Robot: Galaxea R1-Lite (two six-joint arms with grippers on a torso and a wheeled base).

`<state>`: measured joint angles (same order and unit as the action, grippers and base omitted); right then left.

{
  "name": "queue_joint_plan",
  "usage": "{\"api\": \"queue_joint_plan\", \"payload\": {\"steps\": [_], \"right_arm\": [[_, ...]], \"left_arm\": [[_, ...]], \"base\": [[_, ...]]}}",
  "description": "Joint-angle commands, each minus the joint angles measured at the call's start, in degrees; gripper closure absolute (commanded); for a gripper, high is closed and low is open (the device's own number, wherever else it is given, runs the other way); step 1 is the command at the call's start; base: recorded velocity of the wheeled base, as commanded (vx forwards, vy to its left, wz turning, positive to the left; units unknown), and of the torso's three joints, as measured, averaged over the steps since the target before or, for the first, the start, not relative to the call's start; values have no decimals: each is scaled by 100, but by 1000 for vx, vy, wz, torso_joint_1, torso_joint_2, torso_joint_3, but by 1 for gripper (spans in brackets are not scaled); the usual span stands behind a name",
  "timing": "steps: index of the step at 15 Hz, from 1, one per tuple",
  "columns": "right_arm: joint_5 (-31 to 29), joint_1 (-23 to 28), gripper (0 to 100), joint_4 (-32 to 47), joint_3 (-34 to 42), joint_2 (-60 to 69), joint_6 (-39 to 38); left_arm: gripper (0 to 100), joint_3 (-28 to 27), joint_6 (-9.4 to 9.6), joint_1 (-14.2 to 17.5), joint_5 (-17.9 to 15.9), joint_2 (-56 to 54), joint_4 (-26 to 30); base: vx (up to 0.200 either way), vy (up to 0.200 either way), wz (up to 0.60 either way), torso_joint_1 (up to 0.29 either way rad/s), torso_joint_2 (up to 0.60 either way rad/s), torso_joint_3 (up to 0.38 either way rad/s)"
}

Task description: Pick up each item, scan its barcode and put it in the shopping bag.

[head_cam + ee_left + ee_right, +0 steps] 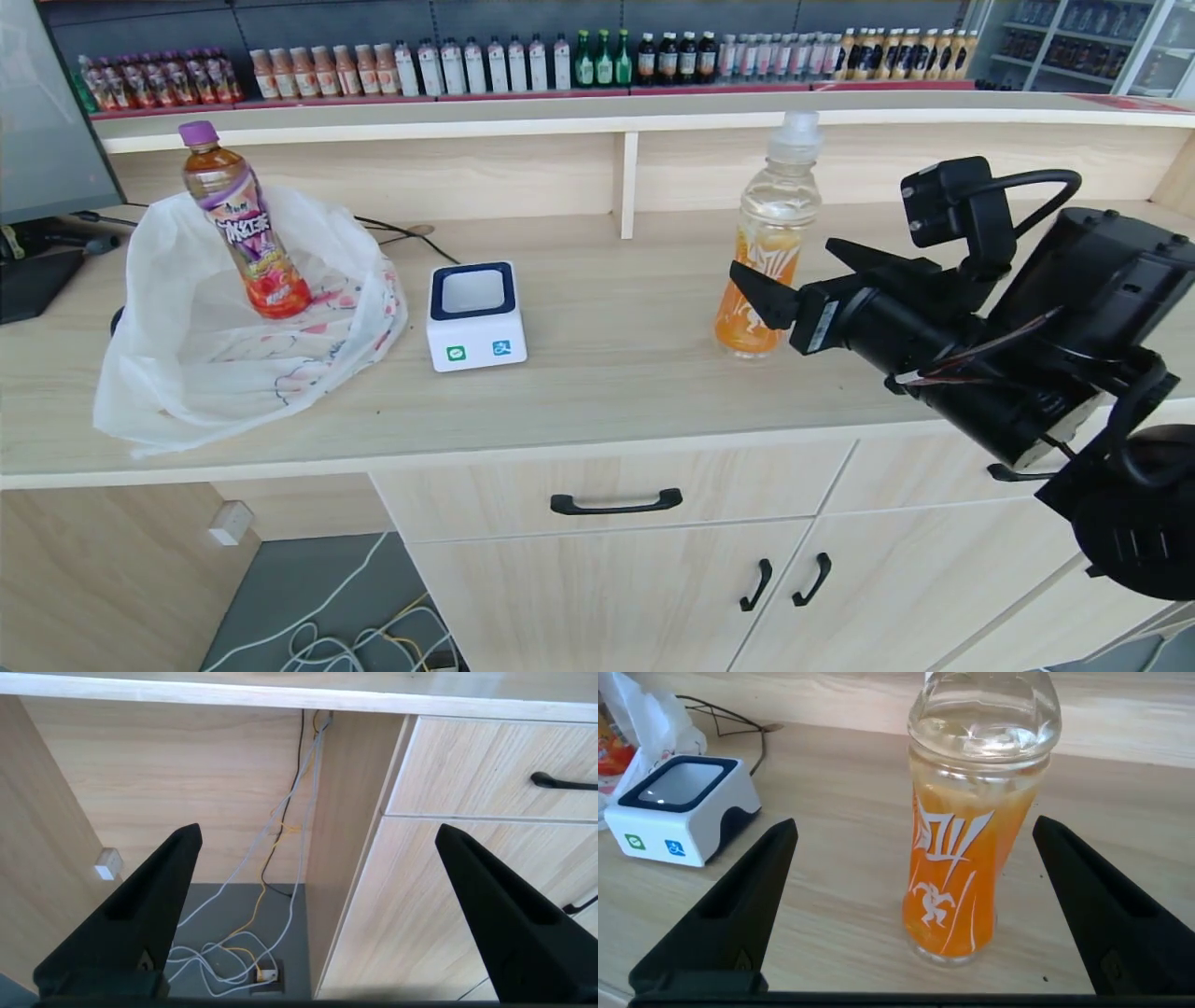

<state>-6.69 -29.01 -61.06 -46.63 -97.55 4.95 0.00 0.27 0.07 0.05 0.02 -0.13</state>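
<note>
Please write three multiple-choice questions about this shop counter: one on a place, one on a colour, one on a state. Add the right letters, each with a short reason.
1. Where does the purple-capped bottle stand?
A) in the shopping bag
B) in a drawer
C) on the floor

2. What colour is the drink in the clear-capped bottle?
A) green
B) orange
C) blue

3. What is the state of the right gripper?
A) shut on a bottle
B) open, holding nothing
C) shut and empty

Answers:
1 A: it stands upright inside the white bag.
2 B: its lower part is orange.
3 B: the fingers are wide apart, and the clear-capped bottle stands free on the counter.
</note>
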Motion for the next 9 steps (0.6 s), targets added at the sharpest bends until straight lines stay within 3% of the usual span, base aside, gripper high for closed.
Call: {"api": "queue_joint_plan", "payload": {"steps": [1, 9], "right_arm": [[19, 142, 0, -11, -83, -229, -3], [265, 414, 0, -28, -558, -792, -64]], "left_arm": [[0, 0, 0, 1, 4, -2, -4], [0, 0, 0, 1, 4, -2, 5]], "base": [[0, 0, 0, 0, 0, 0], [0, 0, 0, 0, 0, 0]]}}
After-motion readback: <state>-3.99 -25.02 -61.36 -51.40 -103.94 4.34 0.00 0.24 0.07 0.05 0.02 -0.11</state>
